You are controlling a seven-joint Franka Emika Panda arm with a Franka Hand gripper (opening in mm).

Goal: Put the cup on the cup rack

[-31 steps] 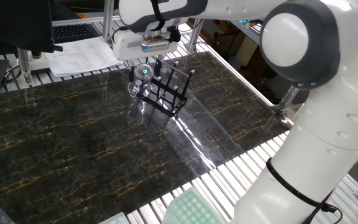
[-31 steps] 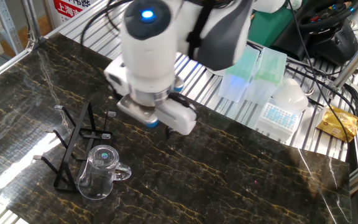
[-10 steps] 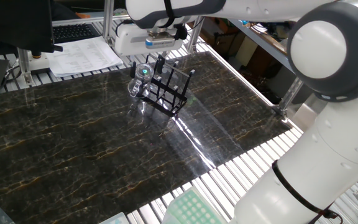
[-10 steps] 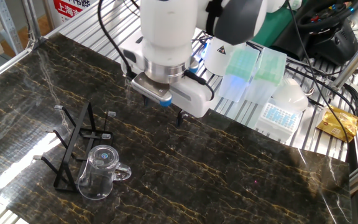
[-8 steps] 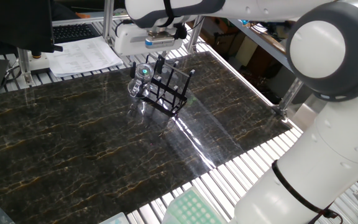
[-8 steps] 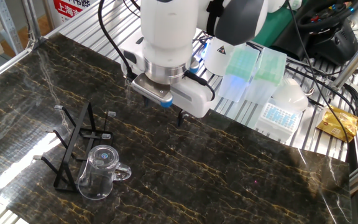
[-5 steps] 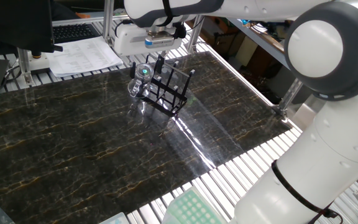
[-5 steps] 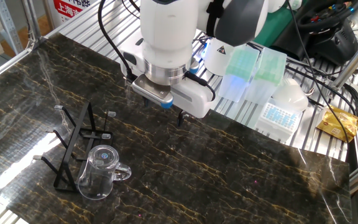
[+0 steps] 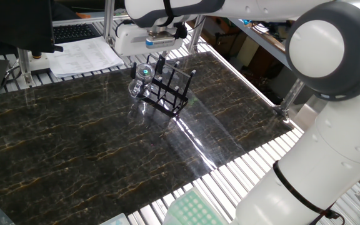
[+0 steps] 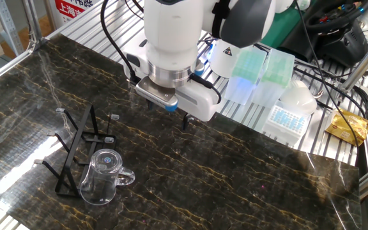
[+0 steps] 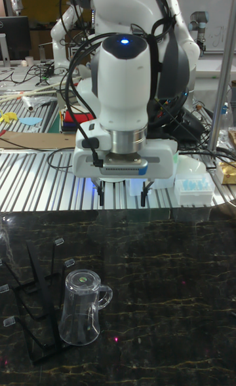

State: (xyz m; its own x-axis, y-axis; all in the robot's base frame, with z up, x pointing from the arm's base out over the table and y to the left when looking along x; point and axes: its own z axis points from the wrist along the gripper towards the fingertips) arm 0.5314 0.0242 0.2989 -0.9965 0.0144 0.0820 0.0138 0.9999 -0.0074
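While the rack (image 11: pixel 33 307) is standing on the dark marbled counter (image 10: pixel 248 172) at the far left of the tall view, the cup (image 11: pixel 81 308) is sitting mouth-down against the rack's right side, its base turned up and its handle pointing right. In the other fixed view the cup (image 10: pixel 101 177) is touching the near end of the rack (image 10: pixel 75 153), below and to the left of the hand (image 10: pixel 166 115). Whether a peg is reaching inside the glass I cannot tell.

The hand (image 11: pixel 122 197) is hanging up and to the right of the cup, well above the counter and apart from both things. Its two black fingers (image 11: pixel 101 194) are standing wide apart and pointing straight down, with nothing between them. A blue light is glowing on the white arm above the hand.

In the one fixed view the hand (image 9: pixel 162 45) is hovering just behind and above the rack (image 9: pixel 169 90), with the cup (image 9: pixel 141 80) at the rack's left end.

Further right in the tall view, a tip box (image 11: pixel 194 193) is sitting on the ribbed metal edge behind the counter, level with the fingers.
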